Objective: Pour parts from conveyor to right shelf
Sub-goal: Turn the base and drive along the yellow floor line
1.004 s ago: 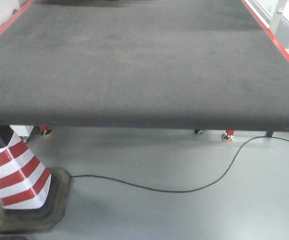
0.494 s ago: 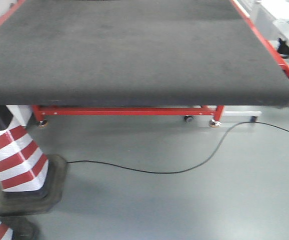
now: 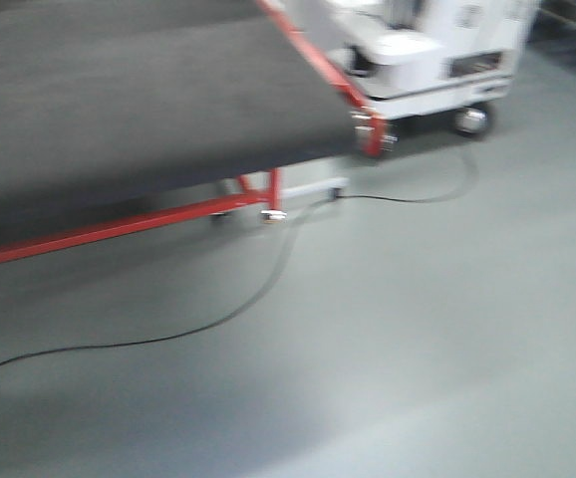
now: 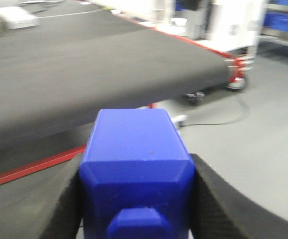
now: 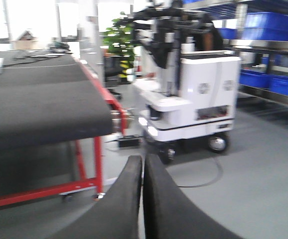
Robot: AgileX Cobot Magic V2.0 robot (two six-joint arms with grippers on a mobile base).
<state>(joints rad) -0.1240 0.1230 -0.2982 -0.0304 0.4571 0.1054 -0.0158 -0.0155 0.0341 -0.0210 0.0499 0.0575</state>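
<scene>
- Blue plastic block (image 4: 134, 144), one of the parts, sits between the two black fingers (image 4: 64, 209) of the left gripper (image 4: 136, 179). Its round stub faces the wrist camera.
- Both fingers press against the block's sides, so the left claw is closed just to the block's width and carries it above the floor, on the near side of the belt's end.
- Dark grey conveyor (image 3: 119, 100) with a red edge stripe stands on a red frame. In the front view it fills the upper left.
- Black fingers of the right gripper (image 5: 143, 162) lie flat against each other with only a thin seam between them, and they grip nothing.
- Steel-framed right shelf (image 5: 271, 98) shows at the right edge of the right wrist view, well apart from the conveyor.
- Glossy blue tubs (image 5: 271, 82) stand on its lower level and more blue tubs (image 5: 273, 25) on the level above. The blur and the angle hide their insides, so I cannot tell what they hold.
- White wheeled robot (image 5: 194, 94) stands on the grey floor (image 3: 418, 329) between the conveyor and the shelf.
- Thin black cable (image 3: 230, 313) curves across the floor from the conveyor's leg.
- Green plant (image 5: 119, 37) stands far behind, beyond the belt's corner.
</scene>
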